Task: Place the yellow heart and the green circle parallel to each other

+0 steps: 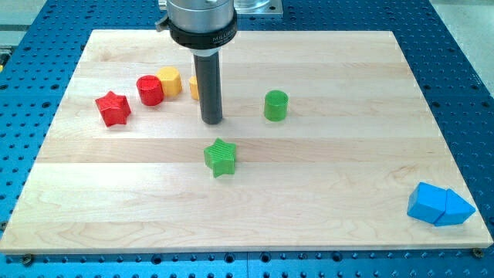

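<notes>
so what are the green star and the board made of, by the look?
Green star: probably 3D-printed plastic, matte, with fine ridged lines along its sides. Board: pale wood, smooth satin finish, with visible grain and joined planks. Neither is certain from a single view.

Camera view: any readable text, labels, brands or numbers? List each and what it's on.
One marking only: small white lettering on the black collar of the arm, just above the rod; too small and blurred to read.
Nothing is written on the wooden board, the blue perforated table or any of the blocks.
My tip carries no marking.
</notes>
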